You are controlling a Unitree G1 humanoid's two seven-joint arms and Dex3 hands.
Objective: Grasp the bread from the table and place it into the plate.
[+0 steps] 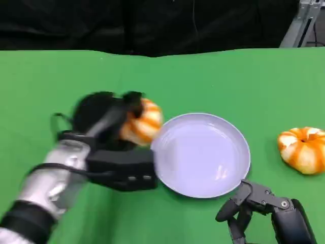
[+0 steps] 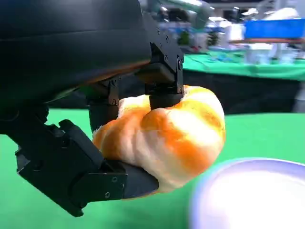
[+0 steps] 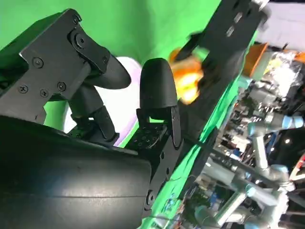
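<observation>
My left hand grips an orange-and-white bread and holds it above the table, just left of the lilac plate's rim. In the left wrist view the bread is clamped between the black fingers, and the plate lies close beyond it. A second, similar bread lies on the table to the right of the plate. My right hand rests near the plate's front edge, holding nothing. The right wrist view has its fingers apart, with the plate and the held bread beyond them.
A green cloth covers the table, with a black backdrop behind its far edge. A metal frame stands at the back right. Open green surface lies behind the plate.
</observation>
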